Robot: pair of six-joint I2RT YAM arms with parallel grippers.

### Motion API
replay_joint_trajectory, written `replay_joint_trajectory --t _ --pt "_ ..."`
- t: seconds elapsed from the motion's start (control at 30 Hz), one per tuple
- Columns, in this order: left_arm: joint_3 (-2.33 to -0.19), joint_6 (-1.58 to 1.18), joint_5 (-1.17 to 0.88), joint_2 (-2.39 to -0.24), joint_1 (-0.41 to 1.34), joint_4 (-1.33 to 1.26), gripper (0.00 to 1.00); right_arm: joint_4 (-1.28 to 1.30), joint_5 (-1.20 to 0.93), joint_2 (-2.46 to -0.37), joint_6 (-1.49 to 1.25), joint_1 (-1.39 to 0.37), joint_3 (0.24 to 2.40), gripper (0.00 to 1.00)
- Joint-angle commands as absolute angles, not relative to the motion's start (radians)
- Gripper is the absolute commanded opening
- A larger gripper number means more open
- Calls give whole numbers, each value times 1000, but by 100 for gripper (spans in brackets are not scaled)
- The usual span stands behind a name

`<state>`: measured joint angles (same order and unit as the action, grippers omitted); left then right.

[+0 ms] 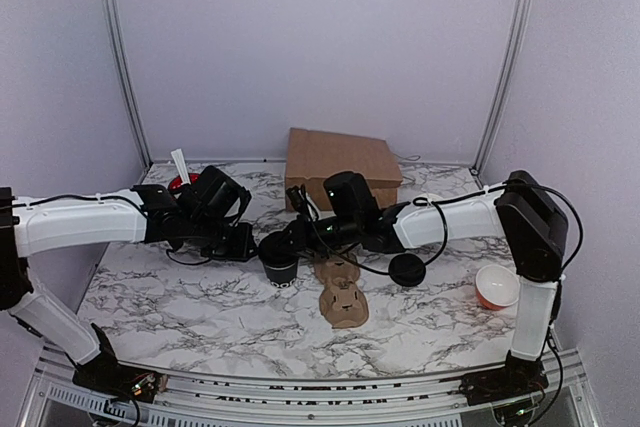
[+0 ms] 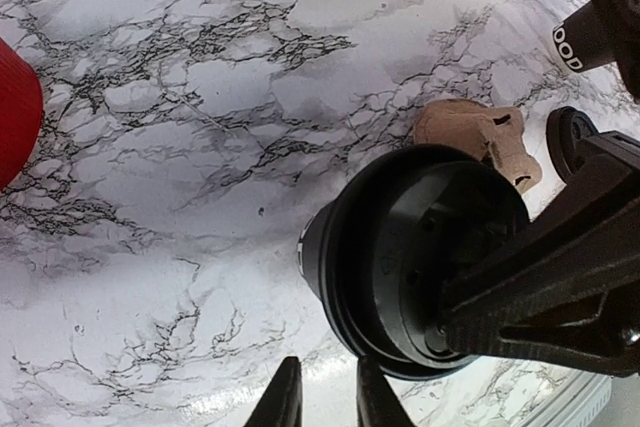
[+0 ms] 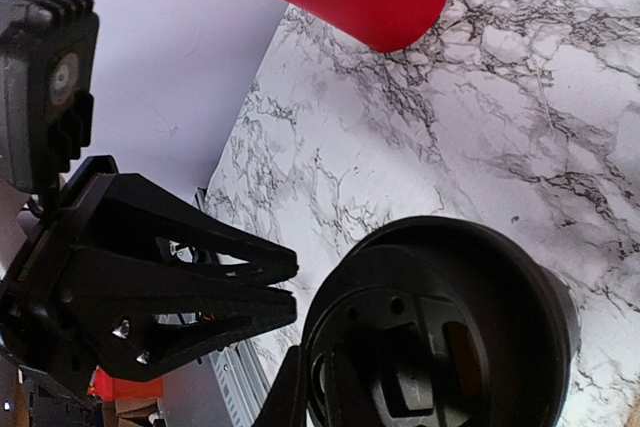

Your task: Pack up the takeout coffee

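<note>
At table centre, the right point(image 1: 283, 240) gripper pinches the takeout coffee point(image 1: 280, 265) lid's rim.

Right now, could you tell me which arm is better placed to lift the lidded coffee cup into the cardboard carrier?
Probably the right. The right gripper sits directly at the takeout coffee, its jaws at the lid's rim, and the cardboard carrier lies on its side. The left gripper is beside the cup with narrowed jaws holding nothing visible.

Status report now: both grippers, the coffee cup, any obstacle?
Both grippers nearly shut at the lidded black cup, grip unclear. Cup upright on table, not packed. Cardboard carrier beside it; nothing blocking.
</note>
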<state>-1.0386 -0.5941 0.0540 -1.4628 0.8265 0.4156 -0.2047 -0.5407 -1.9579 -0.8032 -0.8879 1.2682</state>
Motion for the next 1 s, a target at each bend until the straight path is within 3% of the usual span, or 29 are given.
replay_joint_trajectory --t 0.0,0.97 --pt "-1060 -585 60 -1504 815 397 19 -176 -532 -1985 -797 -885 1247 8" --pt "-1072 -599 16 -1495 784 371 18 -167 -535 -2009 -798 -887 1253 8"
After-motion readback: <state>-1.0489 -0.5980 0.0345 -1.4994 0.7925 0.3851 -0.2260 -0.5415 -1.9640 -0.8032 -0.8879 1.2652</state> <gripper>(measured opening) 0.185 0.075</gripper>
